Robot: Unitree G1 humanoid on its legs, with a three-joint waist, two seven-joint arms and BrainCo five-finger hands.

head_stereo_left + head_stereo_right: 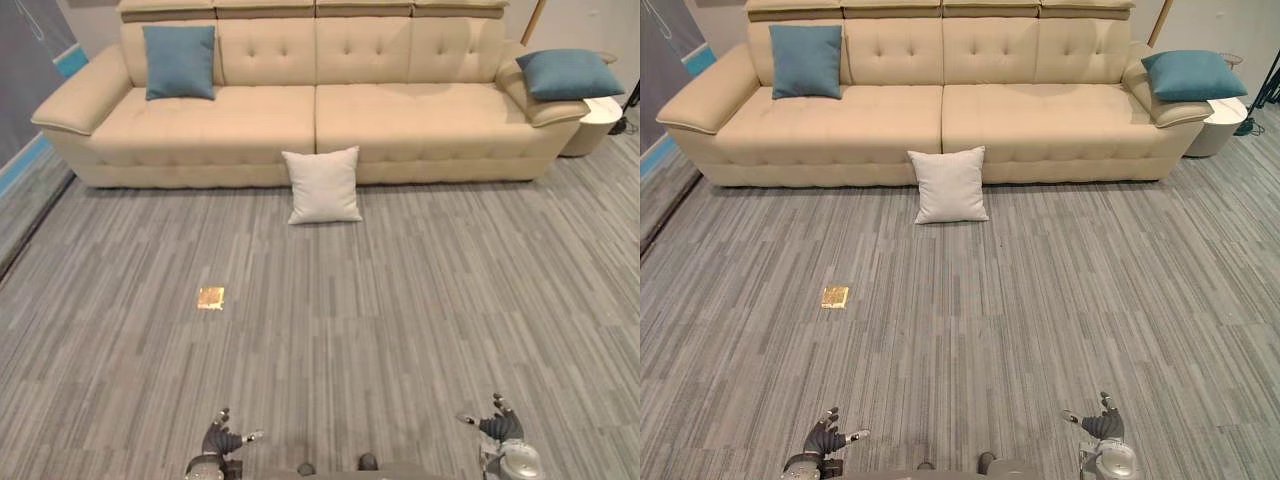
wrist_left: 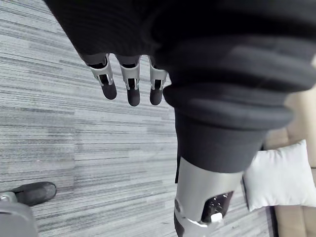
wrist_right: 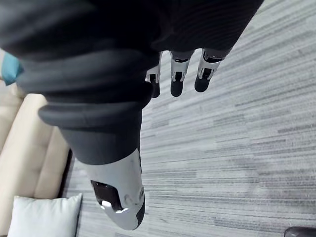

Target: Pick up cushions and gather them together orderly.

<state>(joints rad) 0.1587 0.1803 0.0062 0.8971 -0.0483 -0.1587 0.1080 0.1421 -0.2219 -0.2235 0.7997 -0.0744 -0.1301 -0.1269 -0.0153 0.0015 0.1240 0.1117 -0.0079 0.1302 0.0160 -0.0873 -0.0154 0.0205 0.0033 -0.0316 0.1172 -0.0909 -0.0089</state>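
One teal cushion (image 1: 180,61) sits on the sofa (image 1: 410,120), a second teal cushion (image 1: 570,73) on its right armrest, a white cushion (image 1: 322,186) on the floor (image 1: 400,320). Left hand (image 1: 222,438) and right hand (image 1: 497,428) hang open, holding nothing

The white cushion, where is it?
In the left eye view the white cushion stands on the carpet, leaning against the front of the beige sofa, near its middle.

White cushion (image 1: 322,186) propped against sofa (image 1: 400,120) front, centre; left teal cushion (image 1: 180,61) upright against backrest; right teal cushion (image 1: 568,73) lying on armrest.
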